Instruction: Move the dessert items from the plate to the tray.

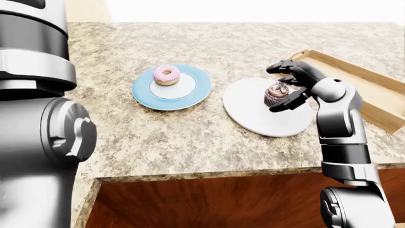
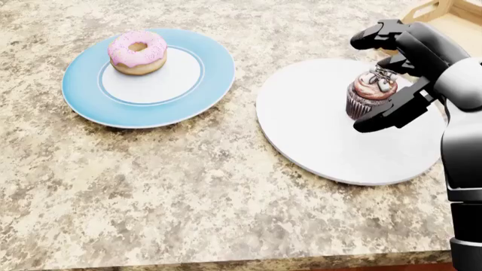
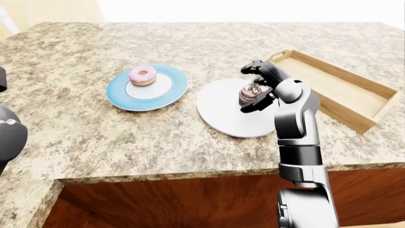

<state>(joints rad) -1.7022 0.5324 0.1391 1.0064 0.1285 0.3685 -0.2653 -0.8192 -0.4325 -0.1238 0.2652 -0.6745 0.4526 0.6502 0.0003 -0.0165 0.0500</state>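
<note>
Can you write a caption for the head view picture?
Right hand open around a cupcake on the white plate; donut waits.

A speckled tan-and-brown granite counter (image 2: 188, 186) carries a blue plate (image 2: 203, 90) with a white centre, holding a pink-iced doughnut (image 2: 137, 52) that seems flecked with sprinkles. Right of that plate, a plain white plate (image 2: 316, 135) bears a dark brown cupcake (image 2: 369, 93) with pinkish icing, and beyond it lies a pale wooden tray (image 3: 335, 90).

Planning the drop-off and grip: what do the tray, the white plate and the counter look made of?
Tray: looks like light wood, matte, with raised slat walls and a handle cutout. White plate: flat rimless disc, smooth and matte, possibly ceramic or plastic; the look leaves it open. Counter: speckled beige-brown pattern like granite, with little gloss.
</note>
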